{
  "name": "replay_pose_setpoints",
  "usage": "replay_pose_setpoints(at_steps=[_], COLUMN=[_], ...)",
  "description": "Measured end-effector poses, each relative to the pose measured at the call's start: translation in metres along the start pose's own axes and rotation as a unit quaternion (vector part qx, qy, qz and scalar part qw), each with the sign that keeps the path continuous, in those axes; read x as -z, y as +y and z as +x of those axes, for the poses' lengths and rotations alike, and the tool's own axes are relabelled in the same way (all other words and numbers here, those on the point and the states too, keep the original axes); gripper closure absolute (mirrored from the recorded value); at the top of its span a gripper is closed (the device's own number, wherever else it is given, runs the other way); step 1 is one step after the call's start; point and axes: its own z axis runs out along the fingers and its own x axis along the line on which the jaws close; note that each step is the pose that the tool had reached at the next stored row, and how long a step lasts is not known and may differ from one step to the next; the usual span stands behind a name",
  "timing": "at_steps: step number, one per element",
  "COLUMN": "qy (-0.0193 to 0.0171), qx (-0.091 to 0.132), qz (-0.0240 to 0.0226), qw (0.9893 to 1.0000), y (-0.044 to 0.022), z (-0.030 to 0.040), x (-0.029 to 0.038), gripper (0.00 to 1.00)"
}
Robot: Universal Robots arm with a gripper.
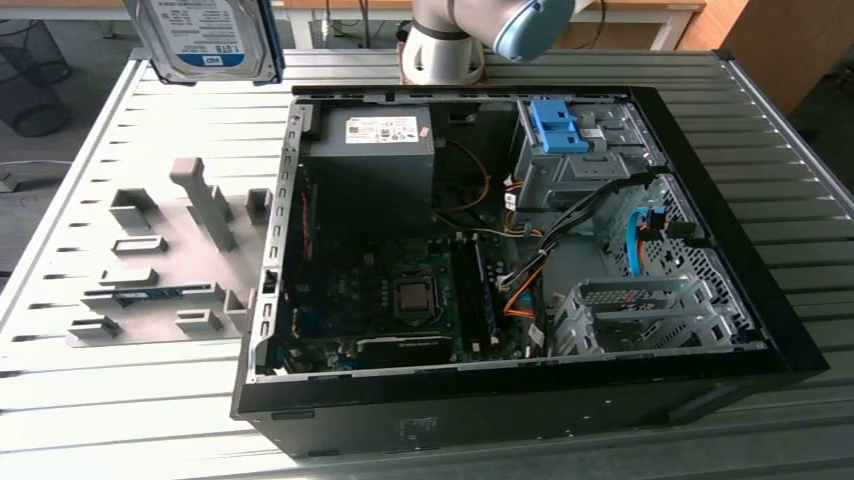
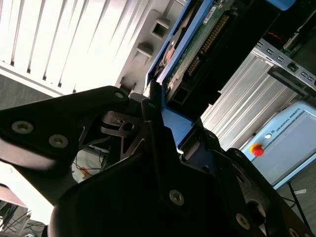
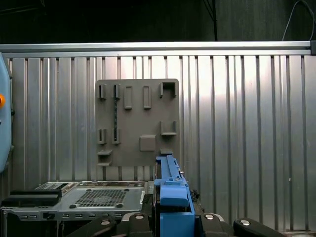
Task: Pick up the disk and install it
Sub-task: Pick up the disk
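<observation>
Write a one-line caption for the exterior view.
The disk hangs high above the slatted table, with the open computer case and grey holder plate below.

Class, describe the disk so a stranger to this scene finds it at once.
Find the open computer case on the table. Beyond its far corner on the exterior view's left, the disk hangs above the table. Unlike the blue bracket inside the case, its blue frame holds a silver, labelled drive.
</observation>
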Motion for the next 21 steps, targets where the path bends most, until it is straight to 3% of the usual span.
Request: replay_pose_setpoints(at_steps=[12,21], qy=[0.0,0.0], qx=[0.0,0.0], qz=[0.0,0.0], qw=[1.0,1.0], y=[-0.0145,-0.0211], z=[-0.0004,-0.0006], x=[0.0001,0.0001], gripper=[0.63,0.63])
